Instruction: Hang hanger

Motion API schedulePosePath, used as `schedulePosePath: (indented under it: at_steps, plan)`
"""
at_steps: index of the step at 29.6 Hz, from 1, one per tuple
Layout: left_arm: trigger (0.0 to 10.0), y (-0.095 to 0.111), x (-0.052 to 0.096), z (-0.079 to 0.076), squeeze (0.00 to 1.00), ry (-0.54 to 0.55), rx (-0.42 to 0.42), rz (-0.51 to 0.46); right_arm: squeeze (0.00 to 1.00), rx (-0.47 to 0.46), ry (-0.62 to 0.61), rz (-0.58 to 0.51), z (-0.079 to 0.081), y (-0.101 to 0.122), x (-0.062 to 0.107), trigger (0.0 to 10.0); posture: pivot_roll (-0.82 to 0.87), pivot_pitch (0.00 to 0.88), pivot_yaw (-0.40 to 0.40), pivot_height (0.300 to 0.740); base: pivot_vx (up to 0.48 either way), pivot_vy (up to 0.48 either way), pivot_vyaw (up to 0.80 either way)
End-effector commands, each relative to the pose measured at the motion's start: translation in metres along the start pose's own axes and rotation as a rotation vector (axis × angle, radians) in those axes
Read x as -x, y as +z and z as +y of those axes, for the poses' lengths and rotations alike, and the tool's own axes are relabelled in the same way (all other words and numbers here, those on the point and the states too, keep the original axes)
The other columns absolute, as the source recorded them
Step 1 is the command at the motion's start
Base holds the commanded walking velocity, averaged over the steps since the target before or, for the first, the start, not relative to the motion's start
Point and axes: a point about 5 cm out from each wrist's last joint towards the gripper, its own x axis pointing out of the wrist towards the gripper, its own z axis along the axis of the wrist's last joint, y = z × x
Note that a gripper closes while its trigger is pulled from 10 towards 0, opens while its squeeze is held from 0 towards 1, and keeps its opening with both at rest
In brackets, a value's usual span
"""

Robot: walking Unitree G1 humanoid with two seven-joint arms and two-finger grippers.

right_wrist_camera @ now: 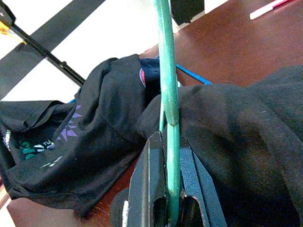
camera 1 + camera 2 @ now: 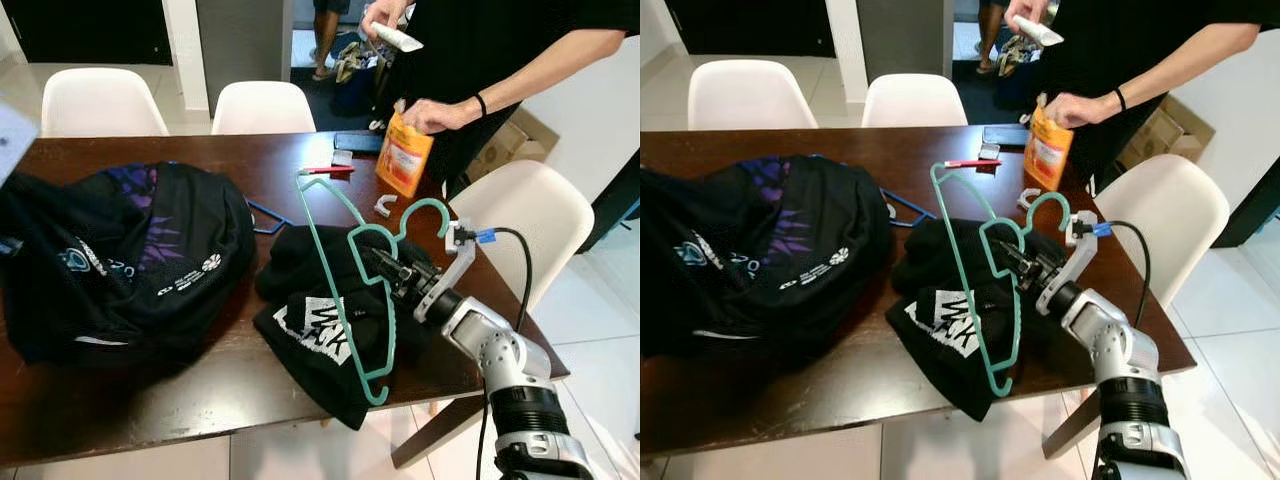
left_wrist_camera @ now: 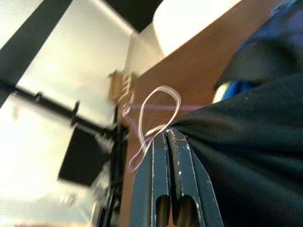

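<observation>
A teal plastic hanger (image 2: 391,330) is tilted up over a black printed garment (image 2: 320,320) on the brown table (image 2: 280,150). My right gripper (image 2: 377,260) is shut on the hanger just below its hook; in the right wrist view the teal bar (image 1: 164,71) runs up from between the fingers (image 1: 147,170). A black T-shirt with purple print (image 2: 140,250) lies bunched on the left half of the table. In the left wrist view my left gripper (image 3: 168,135) is shut, with black fabric (image 3: 246,156) coming from its tips and a thin pale loop beside them.
A person stands at the table's far right corner, one hand on an orange packet (image 2: 403,155). A red pen (image 2: 325,170), a phone (image 2: 357,141) and a blue hanger (image 2: 268,215) lie nearby. White chairs (image 2: 100,100) (image 2: 262,105) (image 2: 530,210) ring the table.
</observation>
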Motion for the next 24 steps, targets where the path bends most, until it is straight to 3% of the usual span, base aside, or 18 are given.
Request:
schedulePosePath:
  at_steps: [1, 2, 3, 4, 5, 6, 11, 13, 14, 15, 16, 18, 19, 20, 24]
  plan:
    - [0.0, -0.008, 0.002, 0.016, 0.00, 0.077, -0.026, 0.039, 0.00, -0.020, -0.009, 0.003, -0.003, -0.001, 0.003, 10.0, 0.13, 0.103, -0.079, 0.740, 0.000, 0.000, 0.00]
    - [0.0, -0.008, 0.002, 0.016, 0.00, 0.077, -0.026, 0.039, 0.00, -0.020, -0.009, 0.003, -0.003, -0.001, 0.003, 10.0, 0.13, 0.103, -0.079, 0.740, 0.000, 0.000, 0.00]
    - [0.0, -0.017, 0.004, 0.024, 0.00, 0.110, -0.040, 0.069, 0.00, -0.022, -0.007, 0.004, -0.003, -0.001, 0.002, 10.0, 0.13, 0.103, -0.079, 0.740, 0.000, 0.000, 0.00]
    - [0.0, -0.039, 0.007, 0.038, 0.00, 0.168, -0.076, 0.159, 0.00, -0.026, -0.004, 0.005, -0.002, -0.001, 0.002, 10.0, 0.14, 0.109, -0.080, 0.740, 0.000, 0.000, 0.00]
    - [0.0, -0.039, 0.007, 0.038, 0.00, 0.168, -0.076, 0.159, 0.00, -0.026, -0.004, 0.005, -0.002, -0.001, 0.002, 10.0, 0.14, 0.109, -0.080, 0.740, 0.000, 0.000, 0.00]
    - [0.0, -0.077, 0.016, 0.056, 0.00, 0.246, -0.141, 0.322, 0.00, -0.030, -0.001, 0.007, -0.002, -0.001, 0.001, 10.0, 0.14, 0.109, -0.075, 0.740, 0.000, 0.000, 0.00]
    - [0.0, -0.085, 0.020, 0.060, 0.00, 0.262, -0.157, 0.364, 0.00, -0.031, 0.000, 0.007, -0.002, -0.001, 0.001, 10.0, 0.14, 0.109, -0.075, 0.740, 0.000, 0.000, 0.00]
    - [0.0, -0.108, 0.028, 0.051, 0.00, 0.236, -0.105, 0.457, 0.00, -0.033, -0.003, 0.002, -0.003, -0.001, 0.002, 10.0, 0.14, 0.116, -0.071, 0.740, 0.000, 0.000, 0.00]
    - [0.0, -0.108, 0.028, 0.051, 0.00, 0.236, -0.105, 0.457, 0.00, -0.033, -0.003, 0.002, -0.003, -0.001, 0.002, 10.0, 0.14, 0.116, -0.071, 0.740, 0.000, 0.000, 0.00]
    - [9.2, -0.121, 0.033, 0.040, 0.00, 0.202, -0.053, 0.501, 0.00, -0.034, -0.004, 0.000, -0.003, -0.001, 0.002, 10.0, 0.14, 0.117, -0.071, 0.740, 0.000, 0.000, 0.00]
    - [10.0, -0.130, 0.036, 0.031, 0.00, 0.174, -0.010, 0.532, 0.00, -0.035, -0.004, -0.002, -0.003, -0.001, 0.002, 10.0, 0.14, 0.117, -0.071, 0.740, 0.000, 0.000, 0.00]
    - [10.0, -0.130, 0.036, 0.031, 0.00, 0.174, -0.010, 0.532, 0.00, -0.035, -0.004, -0.002, -0.003, -0.001, 0.002, 10.0, 0.14, 0.117, -0.071, 0.740, 0.000, 0.000, 0.00]
    - [10.0, -0.136, 0.037, 0.021, 0.04, 0.154, 0.017, 0.547, 0.00, -0.035, -0.004, -0.002, -0.003, -0.001, 0.002, 10.0, 0.14, 0.117, -0.072, 0.740, 0.000, 0.000, 0.00]
    - [10.0, -0.138, 0.037, 0.013, 1.00, 0.137, 0.032, 0.543, 0.00, -0.035, -0.004, -0.001, -0.003, -0.001, 0.002, 10.0, 0.14, 0.116, -0.071, 0.740, 0.000, 0.000, 0.00]
    - [10.0, -0.139, 0.036, 0.005, 1.00, 0.111, 0.035, 0.526, 0.00, -0.034, -0.004, 0.000, -0.003, -0.001, 0.002, 10.0, 0.14, 0.114, -0.071, 0.740, 0.000, 0.000, 0.00]
